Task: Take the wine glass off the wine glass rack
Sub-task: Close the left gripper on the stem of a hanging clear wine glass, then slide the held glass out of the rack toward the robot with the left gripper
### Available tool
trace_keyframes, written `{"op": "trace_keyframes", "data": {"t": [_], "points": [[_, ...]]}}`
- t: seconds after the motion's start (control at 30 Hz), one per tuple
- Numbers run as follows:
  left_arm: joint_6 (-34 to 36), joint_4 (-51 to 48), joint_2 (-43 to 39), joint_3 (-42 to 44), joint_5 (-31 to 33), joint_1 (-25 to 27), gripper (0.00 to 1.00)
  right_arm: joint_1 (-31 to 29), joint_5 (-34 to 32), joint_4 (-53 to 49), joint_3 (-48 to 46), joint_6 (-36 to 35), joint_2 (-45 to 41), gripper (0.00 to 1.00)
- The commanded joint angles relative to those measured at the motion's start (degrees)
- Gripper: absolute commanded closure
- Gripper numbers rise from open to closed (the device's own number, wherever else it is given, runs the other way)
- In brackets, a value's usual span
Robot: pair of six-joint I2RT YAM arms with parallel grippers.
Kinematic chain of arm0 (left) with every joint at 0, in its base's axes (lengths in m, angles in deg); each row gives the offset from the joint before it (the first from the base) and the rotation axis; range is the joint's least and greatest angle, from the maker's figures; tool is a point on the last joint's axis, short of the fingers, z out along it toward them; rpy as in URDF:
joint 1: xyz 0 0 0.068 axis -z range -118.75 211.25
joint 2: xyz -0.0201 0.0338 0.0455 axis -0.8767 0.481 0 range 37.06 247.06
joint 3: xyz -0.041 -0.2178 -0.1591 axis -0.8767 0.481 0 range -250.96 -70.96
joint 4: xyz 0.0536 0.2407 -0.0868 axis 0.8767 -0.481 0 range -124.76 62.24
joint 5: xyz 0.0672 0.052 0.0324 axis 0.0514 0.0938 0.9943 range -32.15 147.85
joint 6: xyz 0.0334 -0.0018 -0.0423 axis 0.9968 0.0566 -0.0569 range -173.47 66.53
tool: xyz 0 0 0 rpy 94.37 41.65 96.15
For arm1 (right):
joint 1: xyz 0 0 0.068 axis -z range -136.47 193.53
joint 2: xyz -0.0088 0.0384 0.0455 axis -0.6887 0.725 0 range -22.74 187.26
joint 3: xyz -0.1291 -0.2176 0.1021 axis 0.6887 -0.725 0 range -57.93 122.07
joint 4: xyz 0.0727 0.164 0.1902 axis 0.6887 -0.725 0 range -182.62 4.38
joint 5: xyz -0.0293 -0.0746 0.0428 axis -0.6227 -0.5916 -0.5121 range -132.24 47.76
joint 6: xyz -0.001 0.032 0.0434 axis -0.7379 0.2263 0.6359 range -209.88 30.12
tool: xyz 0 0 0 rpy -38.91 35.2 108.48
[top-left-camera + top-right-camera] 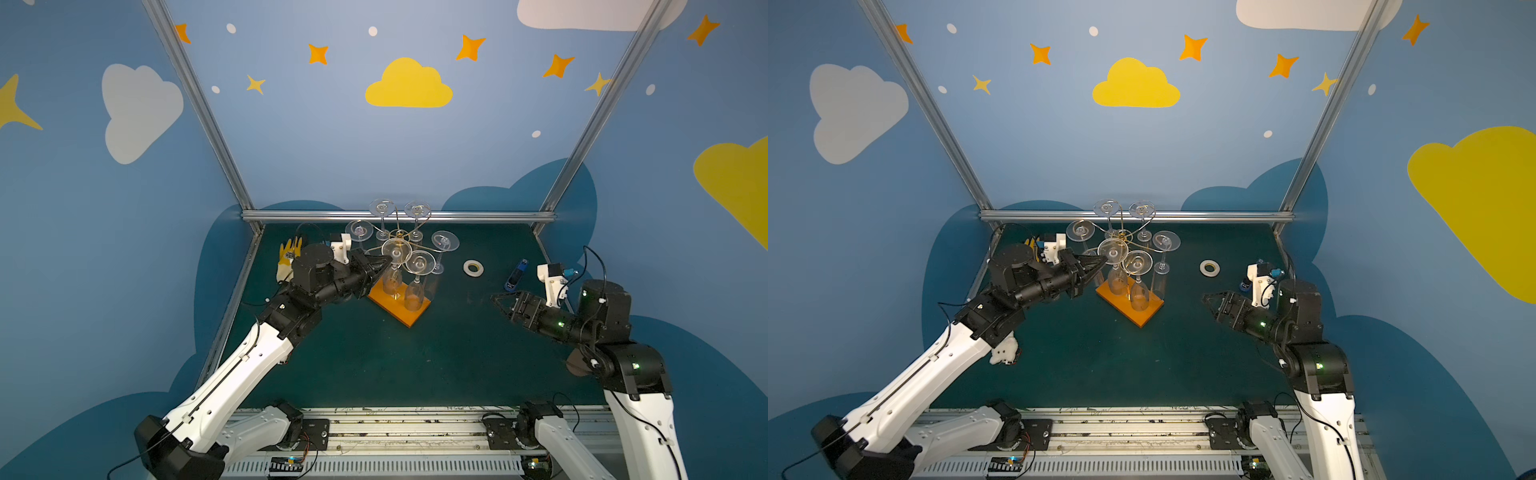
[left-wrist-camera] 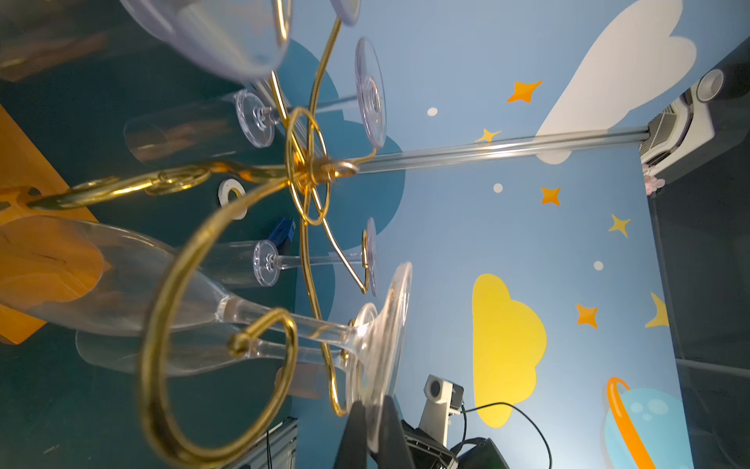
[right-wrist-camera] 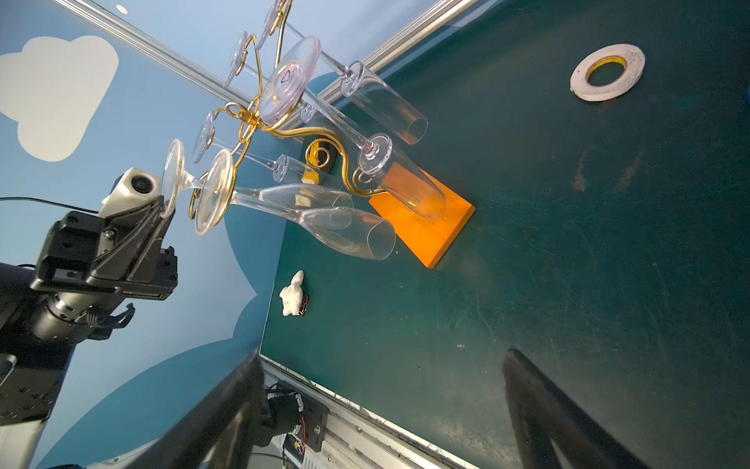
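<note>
Now we have the left tool [image 1: 384,264] clenched on the foot of the wine glass [image 1: 397,250], which hangs upside down in a curl of the wine glass rack [image 1: 399,311]. Right tool [image 1: 498,302] hangs released, well apart. Next, we reckon: slide the stem out sideways, gently.

The dark green surface [image 1: 374,365] carries the wine glass rack [image 1: 395,313], standing on its orange base toward the back. A white tape roll [image 1: 473,268] and a small blue object [image 1: 516,275] lie to its right. A yellow glove [image 1: 288,255] and a white plush toy [image 1: 1003,353] lie along the left edge.
</note>
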Motion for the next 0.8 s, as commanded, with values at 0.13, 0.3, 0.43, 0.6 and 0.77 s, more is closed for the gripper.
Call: {"op": "trace_keyframes", "data": {"t": [0.13,0.3,0.43,0.6,0.77], "points": [[2.4,-1.9,-4.3,2.6,2.4,3.7,0.97,-0.2,0.1,-2.1,2.8,-2.8,0.1,0.10],[3.1,-6.2,-8.8,6.1,5.8,4.5,0.97,-0.3,0.8,-4.2,5.0,-4.4,1.0,0.10],[5.0,-11.0,-12.5,7.6,7.7,4.7,0.97,-0.2,1.9,-4.2,5.0,-4.6,0.6,0.10],[10.3,-18.5,-15.5,6.4,9.4,4.8,0.97,-0.3,3.1,-4.5,5.0,-4.9,0.5,0.10],[17.4,-27.3,-17.9,3.8,11.7,4.9,0.97,-0.3,4.3,-4.7,5.5,-5.0,0.4,0.11]]}}
